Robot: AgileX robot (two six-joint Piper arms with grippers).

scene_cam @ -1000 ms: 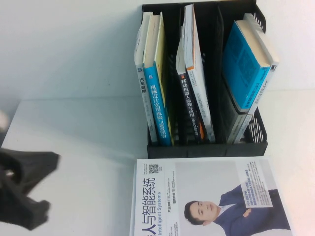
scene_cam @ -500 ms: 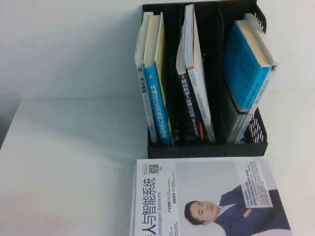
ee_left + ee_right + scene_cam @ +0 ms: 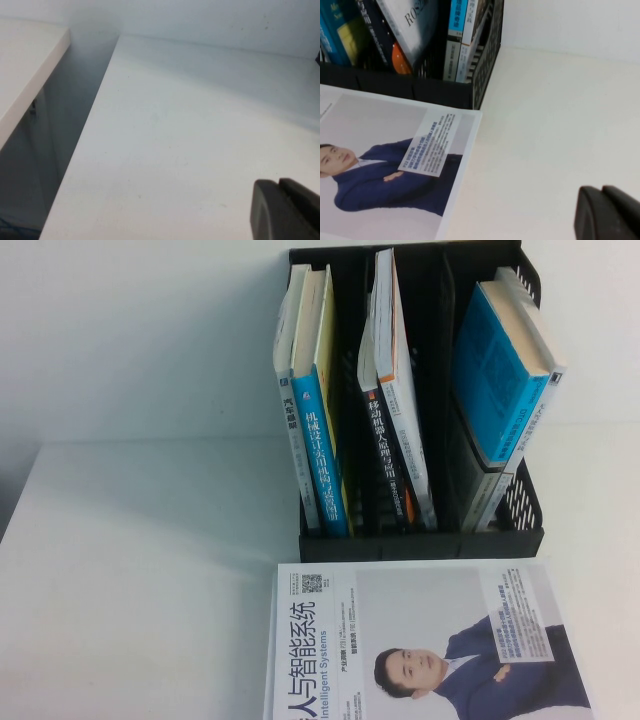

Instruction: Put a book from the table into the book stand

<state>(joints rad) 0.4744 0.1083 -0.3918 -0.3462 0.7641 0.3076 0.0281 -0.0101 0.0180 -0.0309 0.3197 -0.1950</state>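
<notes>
On the white table [image 3: 150, 570], seen from above, a large white book [image 3: 425, 645] picturing a suited man lies flat just before the black book stand [image 3: 420, 540], its near end cut off; the thick blue book [image 3: 500, 375] leans in the stand's right slot; neither arm shows. At the left wrist, the left gripper [image 3: 286, 210] hangs over bare tabletop, fingers together. At the right wrist, the right gripper [image 3: 607, 214] hovers beside the white book, fingers together.
</notes>
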